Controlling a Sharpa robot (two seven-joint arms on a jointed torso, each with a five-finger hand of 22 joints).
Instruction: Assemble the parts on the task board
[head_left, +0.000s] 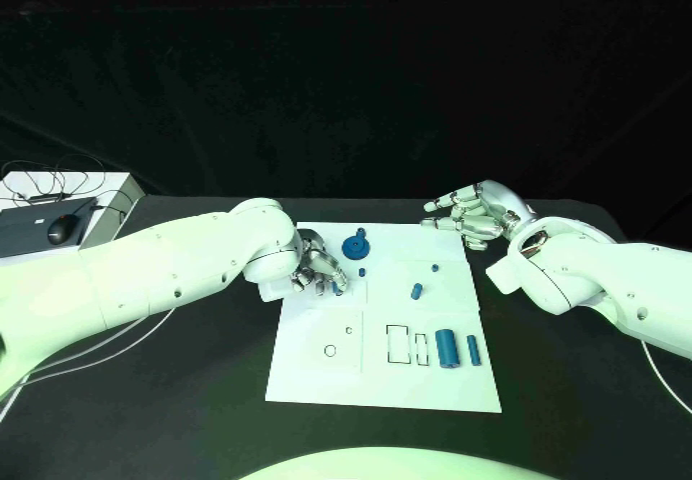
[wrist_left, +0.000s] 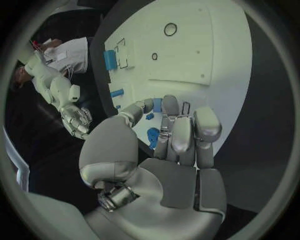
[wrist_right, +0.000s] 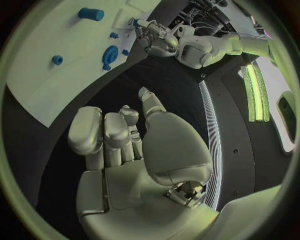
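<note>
Two hands differ: your left hand (head_left: 315, 268) pinches a small blue part (head_left: 335, 284) over the task board (head_left: 433, 390), seemingly ready for seating. Your right hand (head_left: 473, 214) hovers off the board's far corner, fingers loosely spread and holding nothing, leaving room.

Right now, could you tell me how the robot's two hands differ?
The left hand is over the task board, fingers on a small blue part; the right hand hovers off the board's far corner, holding nothing. Both are silver.
</note>
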